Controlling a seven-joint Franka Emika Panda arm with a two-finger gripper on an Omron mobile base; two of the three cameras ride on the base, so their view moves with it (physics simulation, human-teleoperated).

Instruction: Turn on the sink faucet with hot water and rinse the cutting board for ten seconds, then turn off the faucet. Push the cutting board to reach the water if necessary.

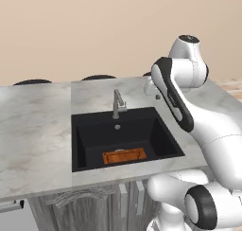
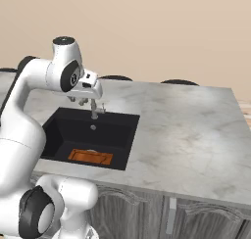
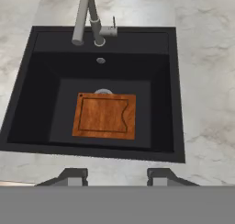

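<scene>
The black sink (image 3: pixel 41 81) is set in a marble counter. On its floor lies the orange-brown cutting board (image 3: pixel 105 116), flat, its far edge over part of the round drain (image 3: pixel 103 92). The grey faucet (image 3: pixel 87 16) stands at the back rim, its spout over the basin's back-left part and its small lever (image 3: pixel 113 25) on the right. No water is in view. My gripper (image 3: pixel 117 175) hovers high above the sink's near rim, open, with nothing between its fingers. From the base I see the cutting board (image 1: pixel 124 155) (image 2: pixel 90 156), the faucet (image 1: pixel 117 102) (image 2: pixel 94 107) and my gripper (image 2: pixel 79 100).
Marble counter (image 1: pixel 33 130) spreads to the left of the sink, and more counter (image 2: pixel 186 130) lies to its right. Dark round stool tops (image 1: pixel 33 82) show beyond the far edge. Grey wooden cabinet doors (image 1: pixel 94 206) sit under the counter.
</scene>
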